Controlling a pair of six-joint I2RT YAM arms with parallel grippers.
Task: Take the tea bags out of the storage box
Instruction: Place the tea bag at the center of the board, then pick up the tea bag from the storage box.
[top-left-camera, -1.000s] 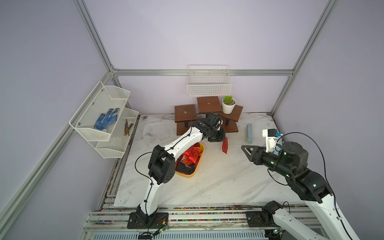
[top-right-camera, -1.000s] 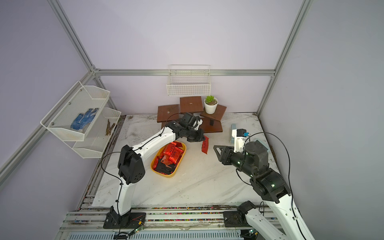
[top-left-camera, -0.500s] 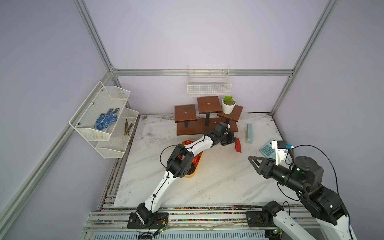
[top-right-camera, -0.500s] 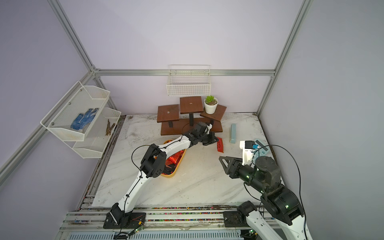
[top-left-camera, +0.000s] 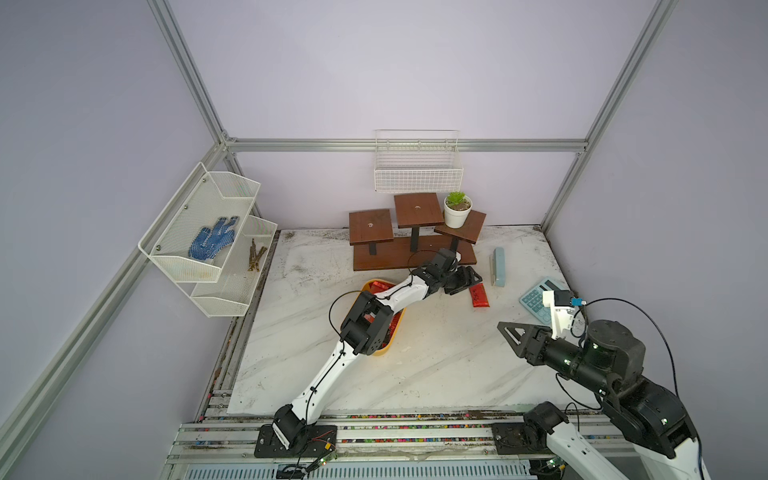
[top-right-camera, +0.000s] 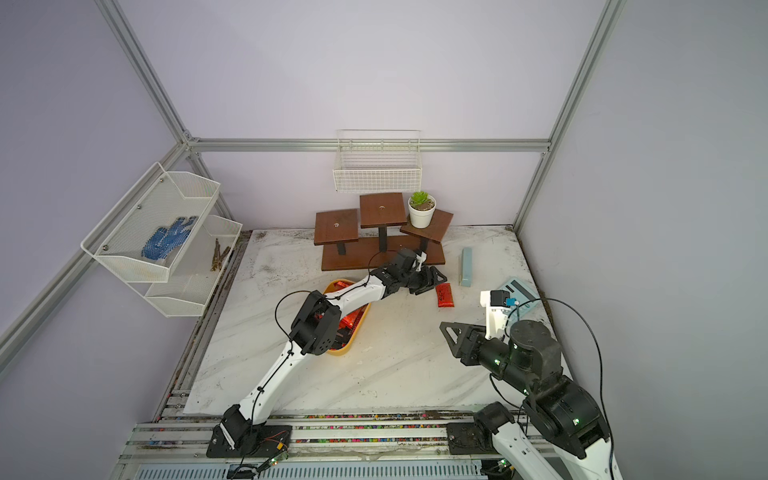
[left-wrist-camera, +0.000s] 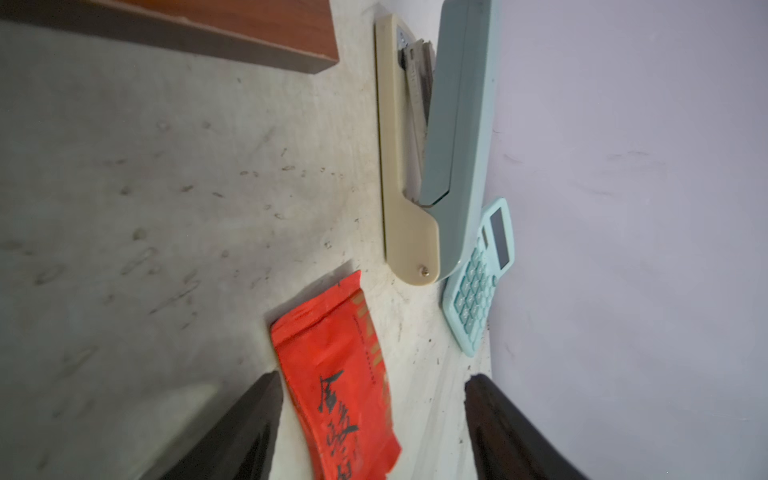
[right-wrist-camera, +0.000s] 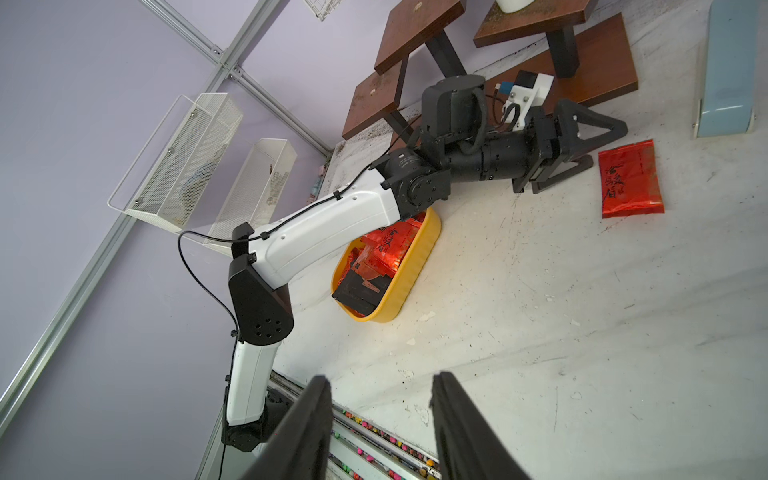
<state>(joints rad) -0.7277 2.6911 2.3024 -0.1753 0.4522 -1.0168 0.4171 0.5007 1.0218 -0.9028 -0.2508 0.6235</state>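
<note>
One red tea bag (top-left-camera: 479, 296) lies out on the table (top-left-camera: 415, 374), at two o'clock from the yellow tray (top-left-camera: 384, 352), just off my left gripper (top-left-camera: 468, 284), whose jaws stand open. My right gripper (top-left-camera: 508, 332) hangs parted and empty. Many bags (right-wrist-camera: 384, 249) wait inside the tray.

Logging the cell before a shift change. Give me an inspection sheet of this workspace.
Surface: marble-look table, scuffed, dirt-speckled.
Job's things: yellow storage box holds red and black tea bags; one red tea bag lies on the table outside it.
Clutter: stapler, calculator, wooden stand, potted plant.
Grippers: left gripper open, just clear of that bag; right gripper open, empty.
Cables: black cable loops along each arm.
Surroundings: wall wire baskets; blue glove in one.
</note>
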